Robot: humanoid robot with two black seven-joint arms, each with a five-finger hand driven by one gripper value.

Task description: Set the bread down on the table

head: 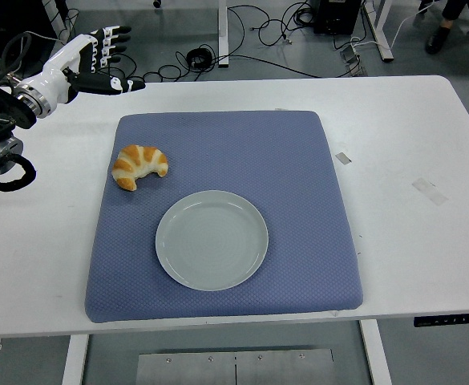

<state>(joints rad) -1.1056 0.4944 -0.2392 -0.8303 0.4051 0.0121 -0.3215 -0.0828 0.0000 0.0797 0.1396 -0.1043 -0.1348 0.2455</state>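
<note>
White worktop (426, 265) carries a blue mat (298, 208), where the croissant (139, 164) lies near its left edge, beside an empty plate (211, 239). Left hand (90, 60), fingers spread and holding nothing, should withdraw clear without brushing it.

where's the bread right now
In the head view the bread lies on the left part of the blue mat, just up and left of the plate, not touching it.

Bright, even overhead light; soft faint shadows; sharp focus, no glare.
</note>
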